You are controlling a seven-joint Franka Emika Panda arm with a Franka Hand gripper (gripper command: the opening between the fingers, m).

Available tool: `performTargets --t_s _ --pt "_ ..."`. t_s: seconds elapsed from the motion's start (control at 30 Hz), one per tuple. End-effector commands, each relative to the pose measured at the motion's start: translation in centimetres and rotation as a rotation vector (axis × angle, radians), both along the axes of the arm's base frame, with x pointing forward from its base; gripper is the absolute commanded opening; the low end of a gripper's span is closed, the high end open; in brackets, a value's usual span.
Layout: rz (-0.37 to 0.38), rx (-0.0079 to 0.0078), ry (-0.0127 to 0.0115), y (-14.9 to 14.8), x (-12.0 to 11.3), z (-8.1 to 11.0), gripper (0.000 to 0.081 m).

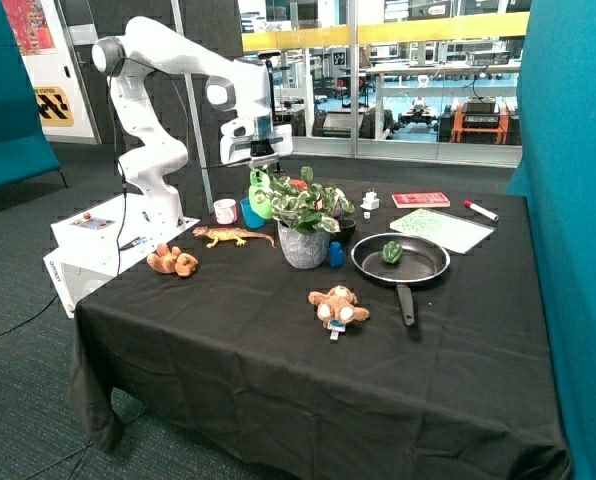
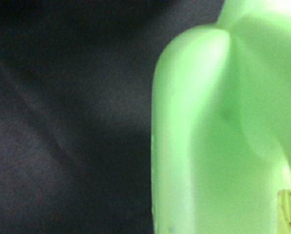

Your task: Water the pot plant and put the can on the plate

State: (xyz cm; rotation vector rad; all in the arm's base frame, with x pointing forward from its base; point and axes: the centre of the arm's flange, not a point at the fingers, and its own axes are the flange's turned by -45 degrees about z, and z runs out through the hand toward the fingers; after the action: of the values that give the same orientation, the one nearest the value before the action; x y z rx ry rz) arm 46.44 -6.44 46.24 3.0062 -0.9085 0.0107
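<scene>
Nearest you on the black table sits a brown plush toy with a white tag, and beyond it a black frying pan holding a small green item. To the side toward the robot base you see a second brown plush and an orange toy lizard. To the right of those stands the pot plant, upright in its grey pot, with a small blue object just beside the pot. The can is right behind the plant's leaves, next to a blue cup and a white cup, and it is not on any plate. Your gripper holds the can; the wrist view is filled by the can's green body against the dark cloth. Farther back lie a white patterned board, a red book and a marker
</scene>
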Motion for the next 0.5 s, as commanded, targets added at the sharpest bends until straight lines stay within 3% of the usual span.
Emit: performTargets --t_s 0.0,0.47 --pt "0.013 0.0029 0.0062 0.03 0.49 -0.06 0.0" --pt "0.029 0.0029 0.0063 -0.16 0.61 -0.35 0.0"
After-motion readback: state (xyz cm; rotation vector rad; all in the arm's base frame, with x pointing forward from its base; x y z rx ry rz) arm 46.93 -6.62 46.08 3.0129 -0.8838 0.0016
